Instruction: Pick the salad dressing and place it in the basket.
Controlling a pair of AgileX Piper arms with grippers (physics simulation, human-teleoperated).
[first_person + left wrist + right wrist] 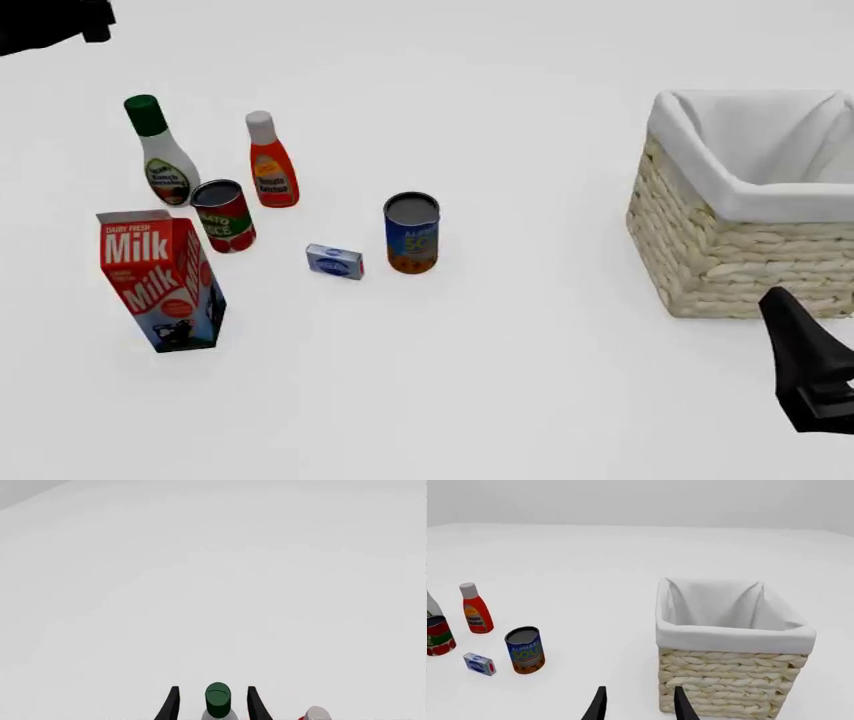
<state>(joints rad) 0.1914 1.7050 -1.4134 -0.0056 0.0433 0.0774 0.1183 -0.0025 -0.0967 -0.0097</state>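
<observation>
Still on approach: bottle not yet gripped

Left side first. Left gripper shows in its wrist view with fingers spread and nothing between them touched; the green cap of the salad dressing sits in line with the gap, with clear space on both sides. In the front view only a dark piece of the left arm shows at the upper left corner, well apart from the bottle. The bottle stands upright on the table, at the far left of the group.

Judgement: the step in hand is lining up on the bottle. Best to keep the cap centred between the fingers, come down past the narrow neck and close on the wider body, so it does not slip or tip.

Neighbours, moving right: red can just beside the bottle's base on the near side, milk carton nearer still, orange bottle close on the right. These crowd the grasp; a wide or slanted approach could knock one over. Further right: small blue box, blue can.

Far right: basket, well apart from the bottle, with no objects visible on its lining. Right gripper hangs near the basket's near side, fingers apart, holding nothing. It could sit in the carry path, so lift high.
</observation>
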